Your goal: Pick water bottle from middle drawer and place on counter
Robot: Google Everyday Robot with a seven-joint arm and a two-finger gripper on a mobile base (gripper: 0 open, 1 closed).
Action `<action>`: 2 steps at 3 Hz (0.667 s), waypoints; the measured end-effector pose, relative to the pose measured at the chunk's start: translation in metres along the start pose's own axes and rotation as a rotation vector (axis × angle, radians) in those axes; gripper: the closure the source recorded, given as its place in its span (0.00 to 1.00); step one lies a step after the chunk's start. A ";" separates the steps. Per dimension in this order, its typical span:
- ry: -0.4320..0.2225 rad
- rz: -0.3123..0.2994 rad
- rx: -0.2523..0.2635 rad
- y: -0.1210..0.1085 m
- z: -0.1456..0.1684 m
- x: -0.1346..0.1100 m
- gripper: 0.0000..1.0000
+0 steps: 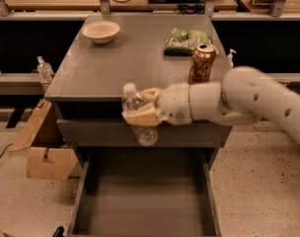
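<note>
My gripper (140, 107) is shut on the water bottle (136, 116), a small clear ribbed bottle with a white cap. It holds the bottle in the air in front of the counter's (135, 58) front edge, about level with it, tilted a little. The cap pokes out above the fingers and the bottle's base hangs below them. The middle drawer (145, 201) stands pulled open below, its grey floor bare. My white arm comes in from the right.
On the counter stand a gold can (202, 63), a green bag (187, 41) and a white bowl (100, 31). A pump-top bottle (43, 69) stands on the left shelf. A cardboard box (41, 152) lies on the floor at left.
</note>
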State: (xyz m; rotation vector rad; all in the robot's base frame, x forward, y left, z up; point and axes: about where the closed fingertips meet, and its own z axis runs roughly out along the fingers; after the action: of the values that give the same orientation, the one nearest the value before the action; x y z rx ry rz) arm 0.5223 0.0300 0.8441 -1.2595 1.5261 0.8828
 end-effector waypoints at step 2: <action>-0.038 0.004 0.221 -0.068 -0.006 -0.140 1.00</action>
State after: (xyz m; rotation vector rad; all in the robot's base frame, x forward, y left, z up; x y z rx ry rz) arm 0.5924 0.0518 0.9814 -1.0748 1.5503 0.7140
